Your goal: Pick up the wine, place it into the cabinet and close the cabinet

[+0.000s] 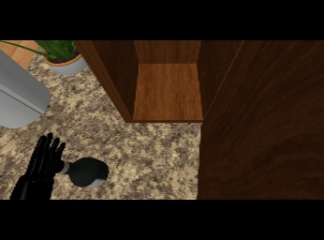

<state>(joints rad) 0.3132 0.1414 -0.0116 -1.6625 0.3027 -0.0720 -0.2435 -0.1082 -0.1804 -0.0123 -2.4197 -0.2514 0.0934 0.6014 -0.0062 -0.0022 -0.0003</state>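
Observation:
The wine bottle [90,171] is dark and rounded and sits on the speckled counter [151,154] at the lower left. Its short grey neck points left. My left hand [44,161] is open just left of it, fingers straight and pointing away from me. The neck reaches the hand's edge, and I cannot tell if they touch. The wooden cabinet [166,91] stands open at the back, its inner shelf bare. Its dark door [268,122] is swung out and fills the right side of the view. My right hand does not show.
A grey rounded appliance [9,93] lies along the left edge. A potted green plant [64,61] stands at the back left beside the cabinet's side wall. Bare counter stretches between the bottle and the cabinet's front edge.

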